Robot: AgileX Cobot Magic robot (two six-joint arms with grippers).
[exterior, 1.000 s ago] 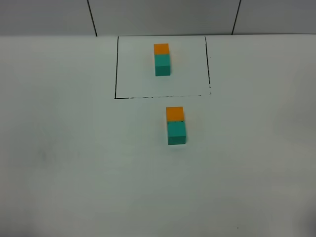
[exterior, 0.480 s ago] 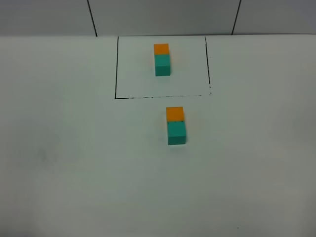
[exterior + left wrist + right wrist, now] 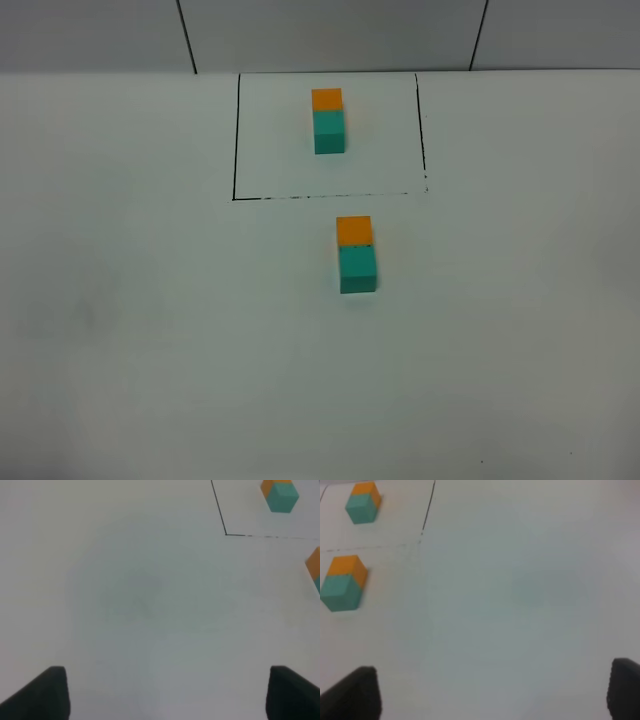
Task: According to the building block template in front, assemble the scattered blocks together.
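Observation:
The building block template (image 3: 328, 120) is an orange cube joined to a teal cube inside a thin black-lined rectangle (image 3: 236, 140) at the back of the white table. In front of the frame the unframed orange cube (image 3: 353, 230) touches the teal cube (image 3: 358, 268), orange behind teal, in the same order as the template. The pair also shows in the right wrist view (image 3: 342, 582) and at the edge of the left wrist view (image 3: 315, 570). My left gripper (image 3: 162, 695) and right gripper (image 3: 492, 692) are open and empty, away from the cubes. Neither arm shows in the exterior high view.
The white table (image 3: 150, 350) spreads around the cubes. A grey wall with dark seams (image 3: 185, 35) runs along the back edge.

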